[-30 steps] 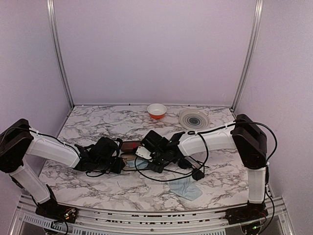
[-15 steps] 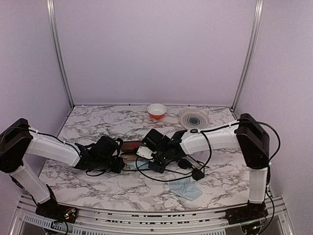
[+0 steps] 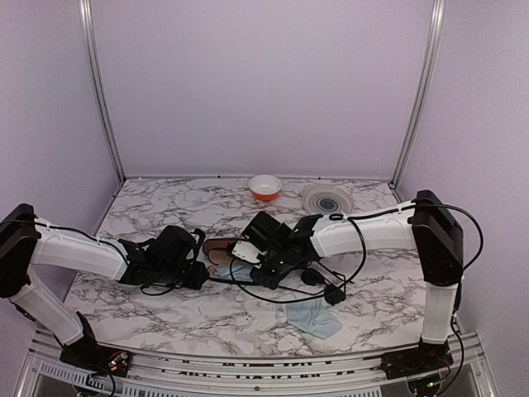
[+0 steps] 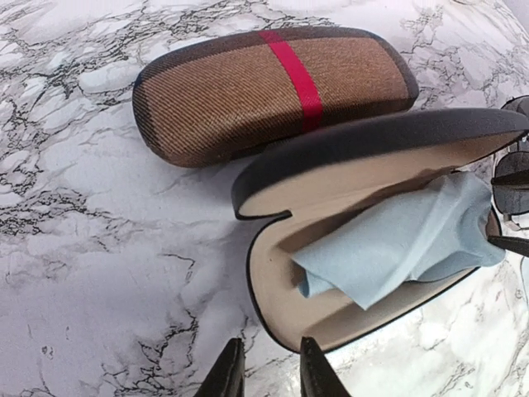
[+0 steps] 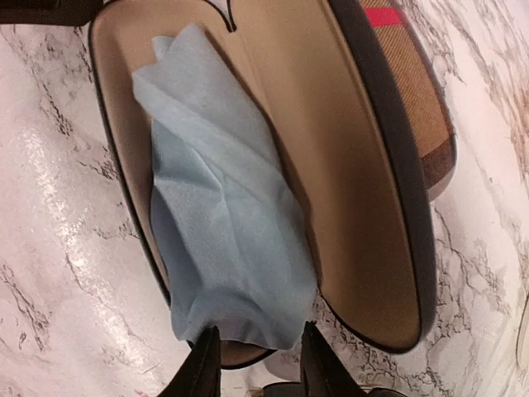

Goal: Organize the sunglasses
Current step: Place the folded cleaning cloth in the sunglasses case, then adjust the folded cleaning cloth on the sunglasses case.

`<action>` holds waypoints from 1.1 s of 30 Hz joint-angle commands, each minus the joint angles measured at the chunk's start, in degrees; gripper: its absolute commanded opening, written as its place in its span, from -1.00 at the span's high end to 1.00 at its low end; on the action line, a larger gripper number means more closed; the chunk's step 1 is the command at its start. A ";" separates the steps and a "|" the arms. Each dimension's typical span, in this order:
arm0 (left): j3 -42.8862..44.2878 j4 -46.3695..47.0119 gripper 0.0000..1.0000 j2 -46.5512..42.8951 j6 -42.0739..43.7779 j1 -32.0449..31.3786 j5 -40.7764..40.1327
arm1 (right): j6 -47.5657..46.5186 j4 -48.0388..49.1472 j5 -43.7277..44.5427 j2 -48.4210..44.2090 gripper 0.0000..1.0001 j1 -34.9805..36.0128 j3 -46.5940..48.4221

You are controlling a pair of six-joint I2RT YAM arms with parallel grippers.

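Observation:
An open black case (image 4: 273,273) with beige lining lies on the table, a light blue cloth (image 4: 397,240) bunched inside it. The sunglasses (image 4: 514,161) show as a dark lens and thin wire at the right edge of the left wrist view, just past the case's end. My left gripper (image 4: 271,343) stands slightly open at the case's near rim, with only table between its fingers. My right gripper (image 5: 256,335) is open over the other end of the case (image 5: 364,190), its fingers either side of the cloth's (image 5: 223,231) edge without pinching it.
A closed brown plaid case (image 4: 248,91) with a red stripe lies right behind the open one. A second blue cloth (image 3: 316,318) lies at the front right. An orange bowl (image 3: 264,187) and a grey plate (image 3: 328,201) stand at the back.
My right gripper has opened and let the blue cloth drop into the open case. Both arms have shifted slightly; the left jaws stand as before.

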 commanded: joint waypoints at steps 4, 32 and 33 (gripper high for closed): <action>1.08 -3.08 0.52 -3.20 0.46 -0.14 -0.70 | 2.48 -1.07 -2.40 -5.18 0.32 0.26 0.91; 12.29 -5.95 0.47 0.02 23.05 -0.84 4.88 | 11.61 12.94 -1.96 -6.14 0.60 -1.20 -4.02; 13.15 -6.32 0.47 0.99 23.34 -0.82 5.05 | 11.96 12.99 -2.16 -5.87 0.60 -1.39 -4.17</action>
